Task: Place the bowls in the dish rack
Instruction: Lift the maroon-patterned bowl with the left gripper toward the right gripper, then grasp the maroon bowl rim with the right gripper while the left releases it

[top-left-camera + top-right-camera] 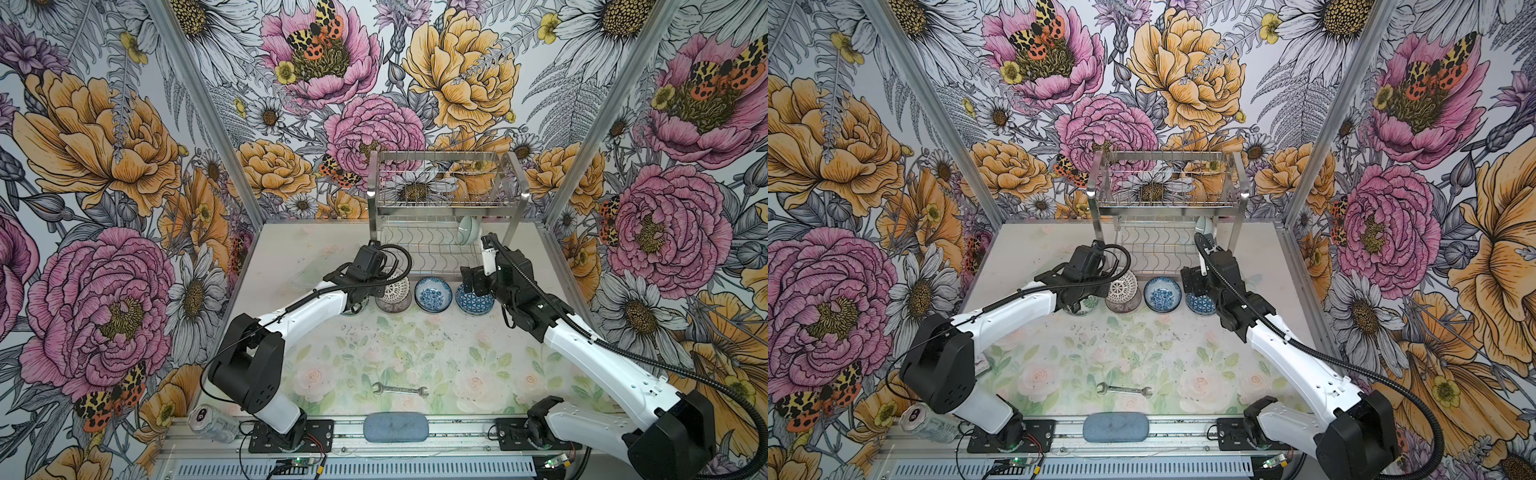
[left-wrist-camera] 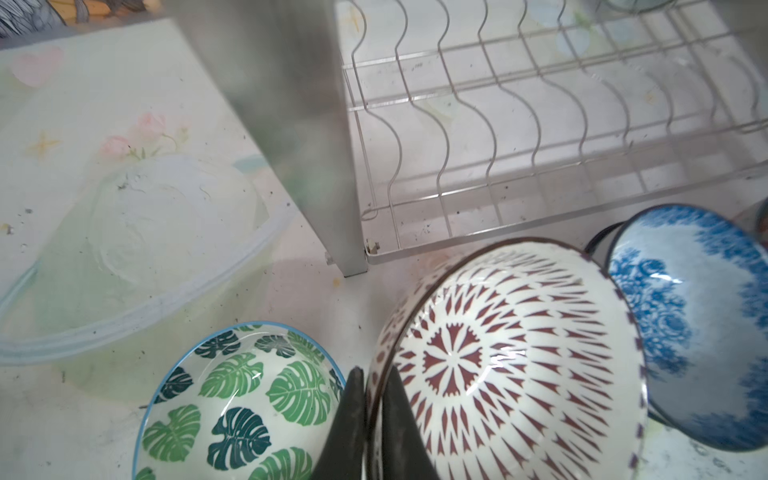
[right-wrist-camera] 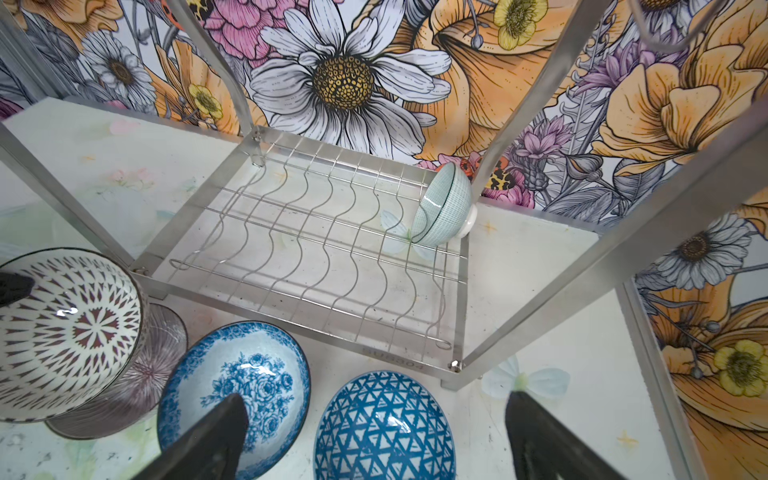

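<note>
The bowls sit in a row on the counter (image 1: 415, 345), just in front of the dish rack (image 1: 449, 205).

Closest to me, a drink can (image 1: 210, 422) lies by my left arm's base. I cannot read any words on it.

Next comes the row. My left hand (image 2: 370, 432) is squeezed tight on the rim of the red-patterned bowl (image 2: 511, 361), with one finger inside and one outside. That bowl is tipped over the striped bowl (image 3: 162, 365). Its open side faces my right arm. I cannot tell if the two bowls touch. A leaf-print bowl (image 2: 237, 407) lies flat just beside my left hand.

My right hand (image 3: 376, 399) is spread wide and holds nothing. It hangs over the blue triangle bowl (image 3: 382, 432), with the blue floral bowl (image 3: 237, 395) next to it.

The rack lies straight ahead of the held bowl, away from me. My left arm is the nearer one to its empty slots. The wavy wires run front to back, and I think the bowl's rim does not line up with them yet.

The rack's front bar (image 3: 392, 361) has stamped letters. They look like "SUS304", seen upside down.

Farthest back, a pale mint bowl (image 3: 442, 208) stands on edge in the low tier, at the far end on the right arm's side.
</note>
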